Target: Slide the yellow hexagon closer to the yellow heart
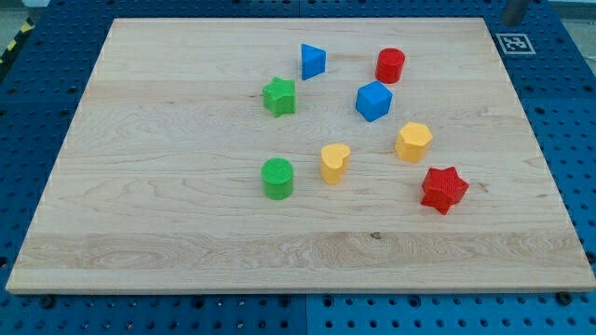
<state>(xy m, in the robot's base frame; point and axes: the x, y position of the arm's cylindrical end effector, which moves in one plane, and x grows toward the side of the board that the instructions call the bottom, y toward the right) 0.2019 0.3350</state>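
The yellow hexagon (413,141) sits on the wooden board right of centre. The yellow heart (334,162) lies to its left and slightly lower, about a block's width of bare wood between them. My tip does not show clearly; only a dark grey bit of the rod (514,10) appears at the view's top right edge, far from both yellow blocks.
A blue cube (373,100) stands just above the hexagon, a red star (443,189) just below right of it. A green cylinder (277,178) is left of the heart. A green star (278,96), blue triangle (313,60) and red cylinder (390,65) lie further up.
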